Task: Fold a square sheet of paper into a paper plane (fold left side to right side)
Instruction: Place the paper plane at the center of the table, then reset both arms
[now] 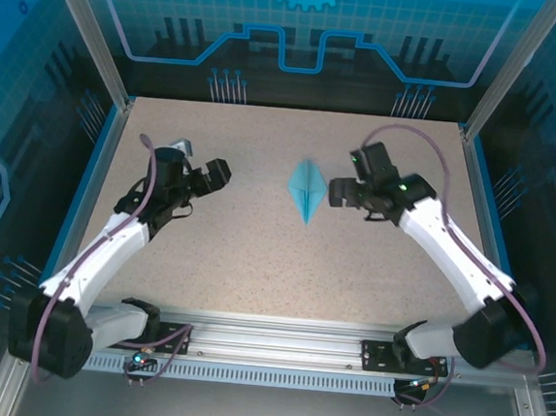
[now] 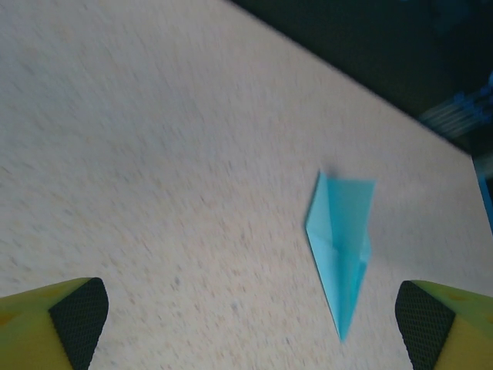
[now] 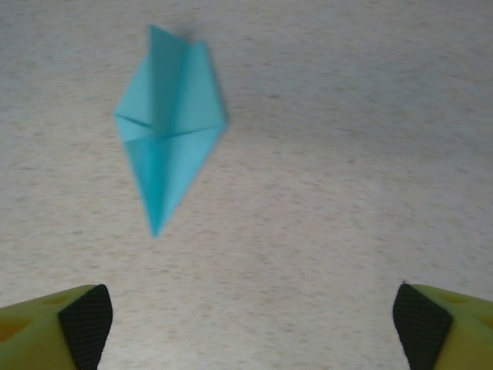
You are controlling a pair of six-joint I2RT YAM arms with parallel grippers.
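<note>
The paper plane [image 1: 306, 191] lies flat on the speckled table [image 1: 254, 264], a small light-blue kite-shaped dart with a centre crease and its sharp tip toward the near edge. My right gripper [image 1: 351, 175] is just right of it, open, and holds nothing. My left gripper [image 1: 202, 166] is well to the left of it, also open and empty. In the left wrist view the paper plane [image 2: 343, 239] lies ahead and right of the left gripper [image 2: 250, 320]. In the right wrist view the paper plane [image 3: 166, 131] lies ahead and left of the right gripper [image 3: 253, 320], apart from both yellow fingers [image 3: 54, 327].
Aluminium posts [image 1: 88, 36] and blue-lit panels enclose the table at the back and sides. A metal rail [image 1: 275, 349] carrying both arm bases runs along the near edge. The table's far edge [image 2: 362, 85] shows as a dark band in the left wrist view.
</note>
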